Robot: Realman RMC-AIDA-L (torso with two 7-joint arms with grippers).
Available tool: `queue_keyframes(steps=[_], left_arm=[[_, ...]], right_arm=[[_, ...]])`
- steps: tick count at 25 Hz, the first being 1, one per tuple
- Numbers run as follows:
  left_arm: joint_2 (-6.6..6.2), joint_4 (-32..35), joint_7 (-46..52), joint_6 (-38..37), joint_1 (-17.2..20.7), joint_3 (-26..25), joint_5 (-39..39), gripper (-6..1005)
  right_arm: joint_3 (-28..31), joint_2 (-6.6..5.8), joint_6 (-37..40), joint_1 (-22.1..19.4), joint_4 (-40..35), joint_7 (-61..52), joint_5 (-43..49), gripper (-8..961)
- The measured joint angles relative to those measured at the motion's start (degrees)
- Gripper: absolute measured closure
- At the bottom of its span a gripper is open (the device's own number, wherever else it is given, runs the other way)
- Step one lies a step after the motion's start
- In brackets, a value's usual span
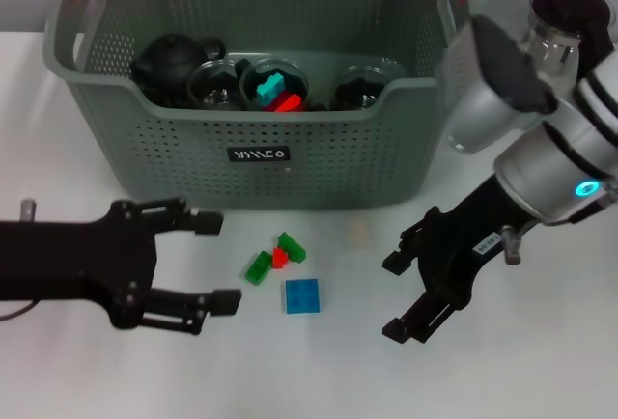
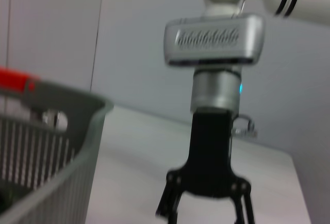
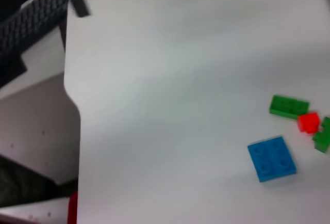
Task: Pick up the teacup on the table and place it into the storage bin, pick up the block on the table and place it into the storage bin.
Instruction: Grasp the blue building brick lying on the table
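Observation:
The grey-green storage bin (image 1: 319, 163) stands at the back of the white table; its corner shows in the left wrist view (image 2: 62, 146). It holds a black teapot (image 1: 174, 64), glass teacups (image 1: 217, 86) and some small blocks (image 1: 275, 91). On the table in front lie a blue block (image 1: 302, 295), two green blocks (image 1: 258, 266) and a red block (image 1: 279, 258). They also show in the right wrist view: blue block (image 3: 271, 158), green block (image 3: 289, 106), red block (image 3: 309, 122). My left gripper (image 1: 217, 261) is open and empty, left of the blocks. My right gripper (image 1: 391, 297) is open and empty, right of them.
A clear glass vessel (image 1: 552, 38) next to a dark object (image 1: 577, 4) shows behind my right arm at the back right. The table's edge (image 3: 72, 110) appears in the right wrist view. The left wrist view shows my right arm (image 2: 211, 172) beyond the bin.

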State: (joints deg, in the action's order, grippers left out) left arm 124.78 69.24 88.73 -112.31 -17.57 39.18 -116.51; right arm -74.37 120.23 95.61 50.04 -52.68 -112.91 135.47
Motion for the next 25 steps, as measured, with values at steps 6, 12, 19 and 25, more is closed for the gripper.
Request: queue_keyframes(steps=[6, 12, 19, 25], left_arm=[[-0.07, -1.78, 0.19, 2.03, -0.19, -1.67, -7.92, 79], [-0.41, -5.87, -0.02, 5.59, -1.31, -2.84, -13.46, 80], [-0.62, -7.93, -0.36, 7.33, -2.02, -2.97, -16.83, 80], [-0.6, -7.97, -0.38, 7.03, -2.41, -2.97, -16.56, 80]], right_arm=[[-5.38, 0.38, -2.41, 2.14, 0.46, -0.56, -0.29, 24], [-15.17, 0.61, -8.49, 4.3, 0.69, -4.2, -0.47, 25], [-24.51, 0.8, -15.37, 6.46, 1.05, -6.53, -3.45, 25], [-31.39, 0.85, -20.99, 6.93, 1.64, -8.02, -6.27, 25]])
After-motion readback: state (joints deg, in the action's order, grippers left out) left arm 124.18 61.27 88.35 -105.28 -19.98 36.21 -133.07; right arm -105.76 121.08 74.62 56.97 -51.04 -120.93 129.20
